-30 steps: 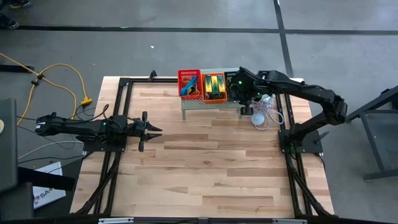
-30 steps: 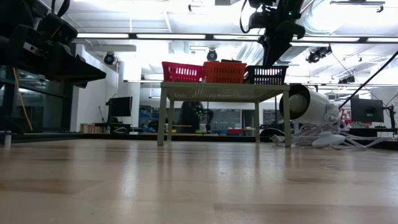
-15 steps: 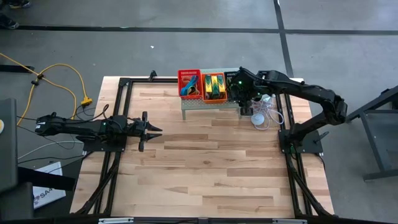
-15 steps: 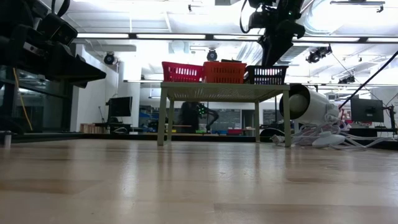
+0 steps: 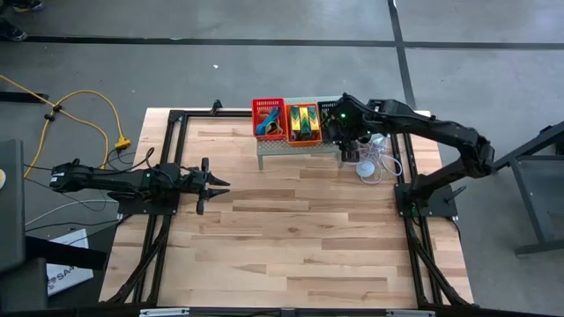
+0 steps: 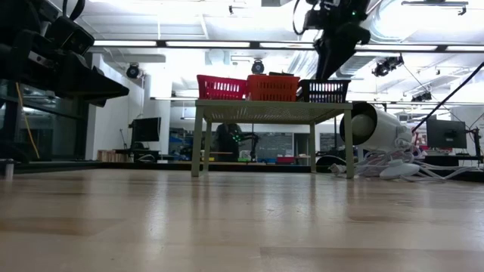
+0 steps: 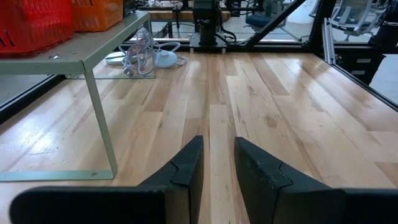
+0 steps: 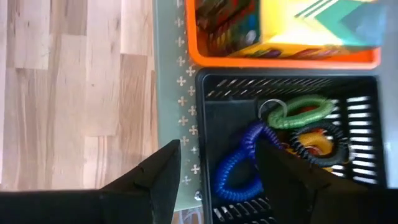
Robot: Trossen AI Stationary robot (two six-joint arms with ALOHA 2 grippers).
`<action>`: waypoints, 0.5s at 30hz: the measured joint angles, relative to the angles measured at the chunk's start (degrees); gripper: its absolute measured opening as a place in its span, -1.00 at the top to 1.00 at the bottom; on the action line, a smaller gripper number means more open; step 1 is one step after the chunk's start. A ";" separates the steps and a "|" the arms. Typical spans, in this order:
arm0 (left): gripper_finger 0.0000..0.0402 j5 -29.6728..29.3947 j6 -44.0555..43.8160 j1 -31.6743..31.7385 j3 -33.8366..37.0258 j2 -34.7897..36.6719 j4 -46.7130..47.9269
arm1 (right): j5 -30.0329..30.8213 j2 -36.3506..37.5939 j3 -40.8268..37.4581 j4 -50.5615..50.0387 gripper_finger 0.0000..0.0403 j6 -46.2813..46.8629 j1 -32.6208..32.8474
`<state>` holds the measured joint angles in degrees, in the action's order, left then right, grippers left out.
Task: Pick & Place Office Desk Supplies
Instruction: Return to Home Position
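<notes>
Coiled loops (image 8: 237,171) in black bin (image 8: 206,127) directly below wide-spread, empty right gripper (image 8: 217,149)

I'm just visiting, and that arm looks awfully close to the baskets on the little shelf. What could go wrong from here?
The right arm holds its open jaws just above the black bin, which sits at the end of the shelf. A careless pull-back might clip the rim and tip the bin or spill the coiled loops. Loose white cables lie on the table below that arm, and dropping low might snag them.
</notes>
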<state>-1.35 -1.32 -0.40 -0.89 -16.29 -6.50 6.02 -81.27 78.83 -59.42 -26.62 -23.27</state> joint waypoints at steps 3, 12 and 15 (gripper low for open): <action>0.58 -0.01 0.00 0.01 -0.01 0.02 -0.02 | 0.00 1.24 0.00 0.87 0.03 -0.43 0.02; 0.58 0.00 0.00 0.01 -0.01 0.01 -0.01 | -0.02 4.08 0.00 1.64 0.03 0.25 0.07; 0.58 -0.02 0.00 0.01 -0.02 0.00 0.00 | -0.20 4.11 0.00 1.64 0.03 0.30 0.07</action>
<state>-1.36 -1.32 -0.40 -0.90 -16.29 -6.50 5.82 -77.16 78.83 -57.78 -26.32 -23.20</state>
